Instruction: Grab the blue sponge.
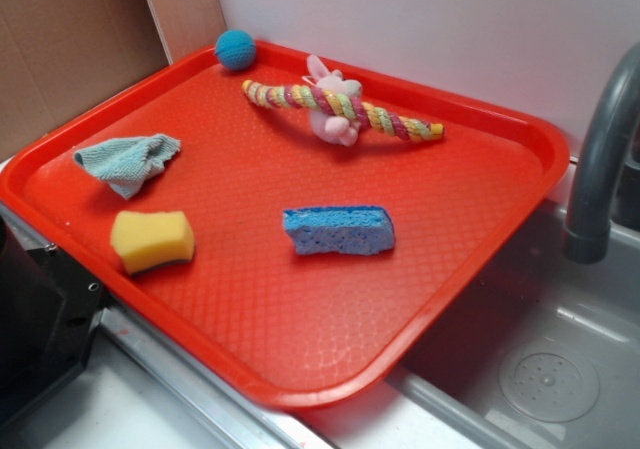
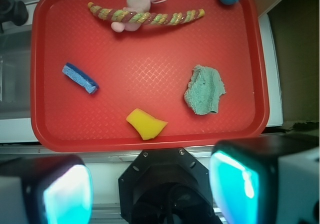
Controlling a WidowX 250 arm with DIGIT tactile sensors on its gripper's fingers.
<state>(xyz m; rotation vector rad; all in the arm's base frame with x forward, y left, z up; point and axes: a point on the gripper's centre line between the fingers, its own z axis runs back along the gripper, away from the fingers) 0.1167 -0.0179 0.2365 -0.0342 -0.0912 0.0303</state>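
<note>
The blue sponge (image 1: 339,230) stands on its long narrow side near the middle of the red tray (image 1: 330,364); from the wrist view the blue sponge (image 2: 80,78) sits at the left of the tray (image 2: 45,129). My gripper (image 2: 150,189) hangs high above the tray's near edge, far from the sponge. Its two teal-padded fingers (image 2: 67,194) stand wide apart with nothing between them. The gripper does not show in the exterior view.
On the tray also lie a yellow sponge (image 1: 152,239), a crumpled teal cloth (image 1: 128,161), a striped rope with a pink plush bunny (image 1: 338,109) and a small teal ball (image 1: 235,49). A grey faucet (image 1: 600,159) and sink (image 1: 540,369) stand to the right.
</note>
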